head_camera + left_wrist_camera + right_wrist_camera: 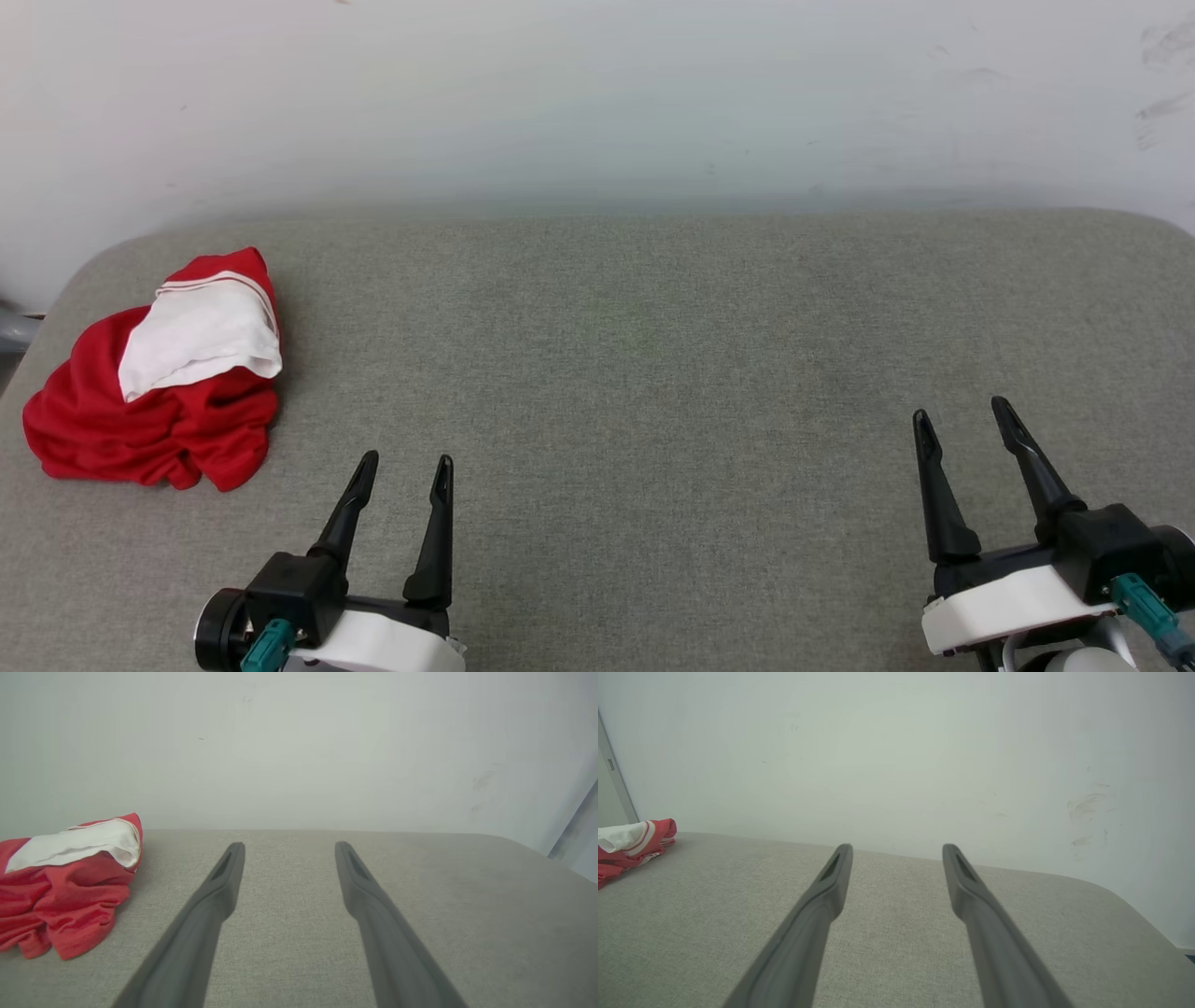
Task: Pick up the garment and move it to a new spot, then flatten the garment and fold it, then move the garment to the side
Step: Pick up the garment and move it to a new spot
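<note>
The garment [154,383] lies crumpled in a red heap with a white sleeve on top, at the far left of the grey padded table [635,355]. In the left wrist view the garment [65,886] sits left of the fingers. The right wrist view shows the garment [630,847] at its left edge. My left gripper [406,459] hovers open near the front edge, right of the heap and apart from it, nothing between its fingers. My right gripper [962,408] stands open at the lower right, far from the cloth.
A white wall [597,103] rises directly behind the table. The table's left rounded corner [84,271] lies just behind the heap. A grey door frame [614,774] stands at the left in the right wrist view.
</note>
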Robot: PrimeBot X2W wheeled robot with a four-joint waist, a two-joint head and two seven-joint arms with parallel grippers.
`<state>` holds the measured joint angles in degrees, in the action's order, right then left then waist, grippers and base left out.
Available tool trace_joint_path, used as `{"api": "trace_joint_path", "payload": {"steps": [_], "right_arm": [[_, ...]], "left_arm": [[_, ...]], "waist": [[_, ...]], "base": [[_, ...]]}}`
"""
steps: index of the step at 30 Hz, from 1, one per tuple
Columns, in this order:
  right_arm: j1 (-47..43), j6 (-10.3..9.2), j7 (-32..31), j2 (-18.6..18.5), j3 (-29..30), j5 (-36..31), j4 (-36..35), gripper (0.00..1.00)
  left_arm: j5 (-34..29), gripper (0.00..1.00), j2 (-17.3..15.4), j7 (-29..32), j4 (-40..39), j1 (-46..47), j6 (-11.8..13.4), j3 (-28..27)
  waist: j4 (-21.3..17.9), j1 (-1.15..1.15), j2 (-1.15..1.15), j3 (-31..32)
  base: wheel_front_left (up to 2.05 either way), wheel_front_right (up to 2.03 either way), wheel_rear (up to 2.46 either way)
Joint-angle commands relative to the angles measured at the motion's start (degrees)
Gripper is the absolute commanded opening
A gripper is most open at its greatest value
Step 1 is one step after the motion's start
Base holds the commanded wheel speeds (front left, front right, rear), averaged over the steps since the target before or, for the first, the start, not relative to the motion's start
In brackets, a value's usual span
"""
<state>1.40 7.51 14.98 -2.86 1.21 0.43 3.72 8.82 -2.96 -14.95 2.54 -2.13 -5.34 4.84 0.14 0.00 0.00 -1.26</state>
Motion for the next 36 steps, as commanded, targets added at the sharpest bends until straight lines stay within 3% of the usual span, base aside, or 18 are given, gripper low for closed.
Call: {"api": "trace_joint_path", "payload": {"steps": [1, 14, 36], "right_arm": [[0.23, -0.04, 0.28, -0.03, -0.04, 0.02, -0.06, 1.00], [-0.29, -0.04, 0.28, -0.02, -1.21, 1.05, -0.37, 1.00], [-1.74, -0.04, 0.27, -0.03, -6.32, 2.00, 0.68, 1.00]], "left_arm": [[0.21, 1.00, 0.09, -0.34, 0.19, 0.00, -0.02, -0.16], [1.30, 1.00, 0.09, -0.29, 0.30, 0.53, 0.88, -1.11], [0.09, 1.00, 0.10, -0.28, -0.08, -0.47, 1.35, -1.84]], "waist": [[0.05, 0.00, 0.00, -0.02], [1.79, 0.00, 0.00, -0.03], [17.63, 0.00, 0.00, 1.36]], "base": [[0.00, 0.00, 0.00], [0.00, 0.00, 0.00], [0.00, 0.00, 0.00]]}}
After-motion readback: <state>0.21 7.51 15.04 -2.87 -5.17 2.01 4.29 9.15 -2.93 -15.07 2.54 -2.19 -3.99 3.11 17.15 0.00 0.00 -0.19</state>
